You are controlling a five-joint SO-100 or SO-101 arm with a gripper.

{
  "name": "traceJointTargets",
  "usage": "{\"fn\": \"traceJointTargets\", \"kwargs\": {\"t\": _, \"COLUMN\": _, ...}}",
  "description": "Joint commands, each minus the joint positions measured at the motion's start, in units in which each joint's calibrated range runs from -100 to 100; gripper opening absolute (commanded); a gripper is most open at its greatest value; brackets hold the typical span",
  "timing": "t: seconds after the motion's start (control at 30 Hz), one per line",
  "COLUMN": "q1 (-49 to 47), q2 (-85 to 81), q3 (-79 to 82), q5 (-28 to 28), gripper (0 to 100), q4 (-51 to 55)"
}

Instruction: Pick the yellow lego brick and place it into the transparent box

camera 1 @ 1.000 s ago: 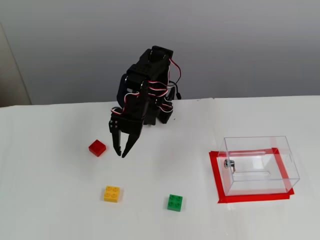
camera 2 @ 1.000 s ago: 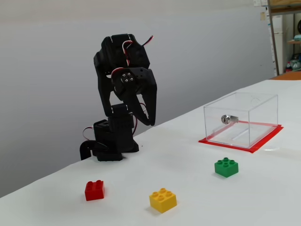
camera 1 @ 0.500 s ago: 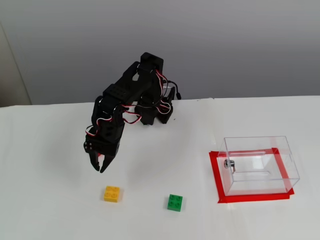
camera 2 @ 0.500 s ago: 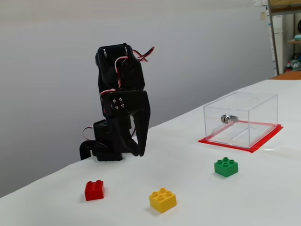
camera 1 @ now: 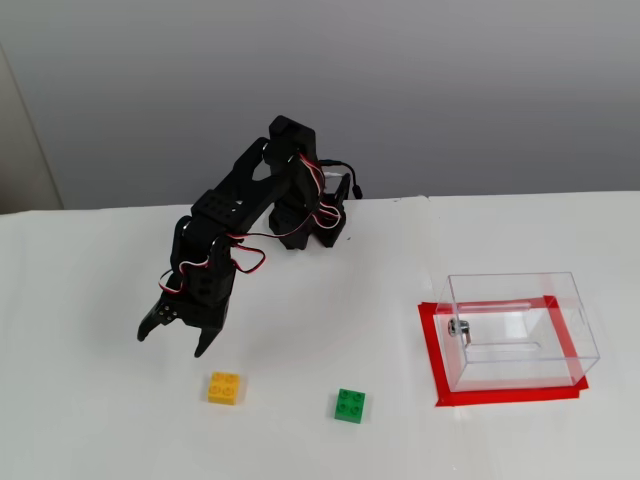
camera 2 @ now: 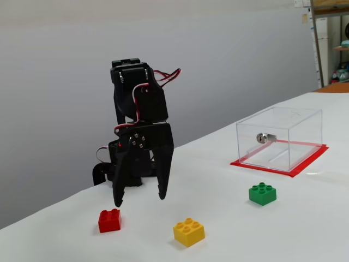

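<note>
Red brick (camera 2: 109,220) hidden behind arm in one fixed view; box contents unclear.

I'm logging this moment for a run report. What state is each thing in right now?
Black two-finger pincer: open, empty, raised above the table, fingers pointing down.
Small square yellow lego brick: flat on the table, studs up, untouched.
Small green four-stud brick: on the table, studs up, free.
Small red square brick: on the table, free.
Clear plastic transparent box: upright on red tape, no brick inside.
</note>
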Motion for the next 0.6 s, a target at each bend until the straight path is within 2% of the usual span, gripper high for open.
{"fn": "traceJointTargets", "kwargs": {"t": 0.0, "q1": -0.93, "q2": 0.45, "q3": -4.37, "q5": -0.20, "gripper": 39, "q4": -0.61}}
{"fn": "traceJointTargets", "kwargs": {"t": 0.57, "q1": -9.36, "q2": 5.45, "q3": -5.00, "q5": -0.25, "gripper": 42, "q4": 0.17}}
